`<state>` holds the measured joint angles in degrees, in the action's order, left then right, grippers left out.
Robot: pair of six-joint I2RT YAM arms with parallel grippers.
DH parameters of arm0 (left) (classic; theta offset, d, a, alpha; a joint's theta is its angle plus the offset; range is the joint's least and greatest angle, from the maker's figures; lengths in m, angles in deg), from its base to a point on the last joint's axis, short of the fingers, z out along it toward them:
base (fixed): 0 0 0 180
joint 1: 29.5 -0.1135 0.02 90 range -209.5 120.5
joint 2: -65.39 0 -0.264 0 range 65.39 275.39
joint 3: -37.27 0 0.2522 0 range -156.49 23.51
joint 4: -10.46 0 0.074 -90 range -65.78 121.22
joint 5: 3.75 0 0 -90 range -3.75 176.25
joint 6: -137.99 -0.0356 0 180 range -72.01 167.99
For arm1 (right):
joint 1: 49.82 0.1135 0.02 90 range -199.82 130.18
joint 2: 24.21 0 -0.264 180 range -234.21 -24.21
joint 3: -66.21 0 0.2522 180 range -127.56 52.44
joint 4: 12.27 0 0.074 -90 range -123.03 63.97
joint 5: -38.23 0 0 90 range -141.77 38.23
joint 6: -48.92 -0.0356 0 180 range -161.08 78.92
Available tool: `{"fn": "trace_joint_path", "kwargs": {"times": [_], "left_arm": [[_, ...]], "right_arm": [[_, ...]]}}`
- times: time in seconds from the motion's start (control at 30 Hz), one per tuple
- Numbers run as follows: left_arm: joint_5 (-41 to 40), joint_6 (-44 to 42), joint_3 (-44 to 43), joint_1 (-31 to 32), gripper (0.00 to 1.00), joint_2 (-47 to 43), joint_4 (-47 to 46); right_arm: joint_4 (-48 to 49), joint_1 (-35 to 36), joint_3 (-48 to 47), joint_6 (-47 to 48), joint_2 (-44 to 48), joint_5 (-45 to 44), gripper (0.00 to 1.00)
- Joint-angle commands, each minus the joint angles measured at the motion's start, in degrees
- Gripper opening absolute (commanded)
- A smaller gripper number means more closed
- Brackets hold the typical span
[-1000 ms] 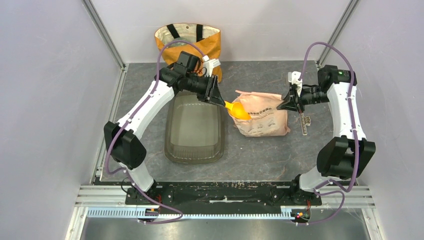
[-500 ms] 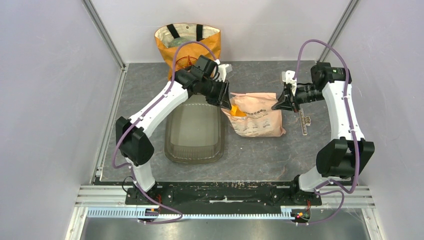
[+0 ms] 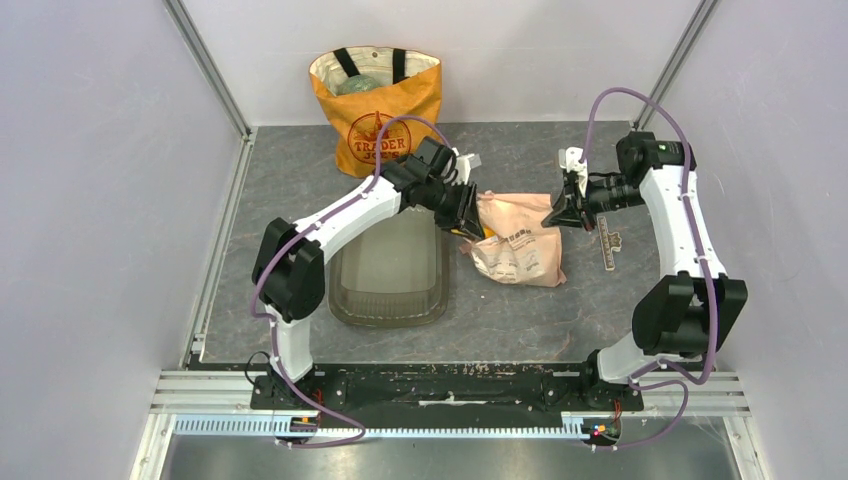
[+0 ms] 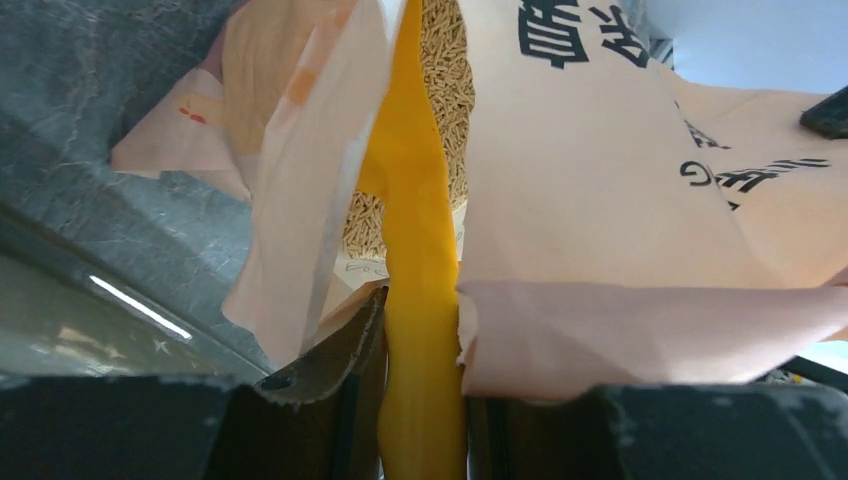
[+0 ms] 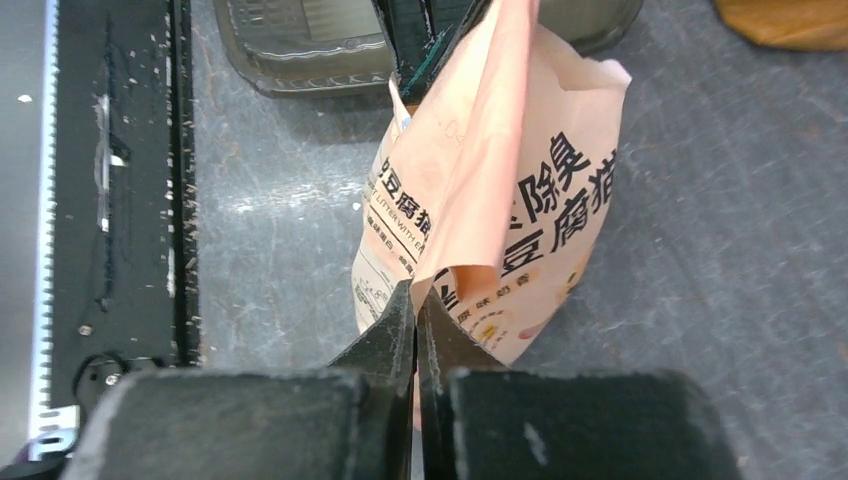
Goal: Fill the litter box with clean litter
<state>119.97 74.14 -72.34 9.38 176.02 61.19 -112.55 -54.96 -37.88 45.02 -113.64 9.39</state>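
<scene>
The litter box [image 3: 388,265], a smoky grey tray, lies left of centre with a bare floor; its rim shows in the left wrist view [image 4: 60,330] and the right wrist view [image 5: 300,40]. The pinkish printed bag [image 3: 520,245] stands just right of it. My left gripper [image 3: 468,225] is shut on the handle of an orange scoop [image 4: 420,300], whose bowl is pushed into the bag's open mouth. Clean litter [image 4: 445,60] shows as pale tan granules inside the bag beside the scoop. My right gripper [image 3: 553,213] is shut on the bag's top edge [image 5: 470,230], holding it up.
An orange tote bag [image 3: 377,100] stands at the back, behind the left arm. A thin pale stick [image 3: 607,245] lies on the mat right of the bag. The black base rail [image 3: 440,385] runs along the near edge.
My left gripper has moved right with the scoop, from above the tray's right rim into the bag's mouth. My right gripper has held the bag's edge almost still; the bag stands more upright.
</scene>
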Motion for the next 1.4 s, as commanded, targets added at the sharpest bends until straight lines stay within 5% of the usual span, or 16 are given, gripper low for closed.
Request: {"fn": "trace_joint_path", "kwargs": {"times": [0.0,0.07,0.13,0.47,0.6,0.63,0.7,0.8,1.07,1.37], "left_arm": [[3.11,1.95,4.06,0.85,0.02,-1.08,-1.92],[3.19,0.64,5.22,0.86,0.02,-2.83,-1.29],[3.02,-0.02,6.55,0.64,0.02,-4.11,-0.99],[1.61,-2.12,4.35,0.50,0.02,-4.42,3.80],[1.05,-2.27,4.97,0.51,0.02,-4.96,3.99],[1.55,-2.25,5.02,0.46,0.02,-4.95,3.71],[3.58,-2.42,5.42,0.21,0.03,-5.18,2.59],[3.46,-0.81,7.29,-1.39,0.22,-6.85,0.43],[4.11,9.90,17.92,-4.37,0.53,-13.68,-17.29],[2.87,15.10,21.32,-4.36,0.56,-13.54,-23.19]], "right_arm": [[1.97,-2.42,3.34,-0.03,3.25,2.29,0.16],[2.03,-4.00,4.62,-0.15,3.29,1.47,0.52],[1.93,-5.16,5.68,0.19,3.25,2.01,0.64],[5.75,-1.88,11.04,-3.67,7.48,8.30,0.73],[18.95,0.12,16.61,-15.20,11.51,6.69,0.74],[23.39,0.66,18.74,-19.91,12.64,5.47,0.65],[29.67,0.93,21.21,-24.20,14.37,4.13,0.28],[28.61,0.93,20.38,-24.03,13.82,2.98,0.00],[24.44,0.93,17.55,-22.00,11.56,3.81,0.00],[23.71,0.93,17.25,-22.20,11.28,4.10,0.00]]}}
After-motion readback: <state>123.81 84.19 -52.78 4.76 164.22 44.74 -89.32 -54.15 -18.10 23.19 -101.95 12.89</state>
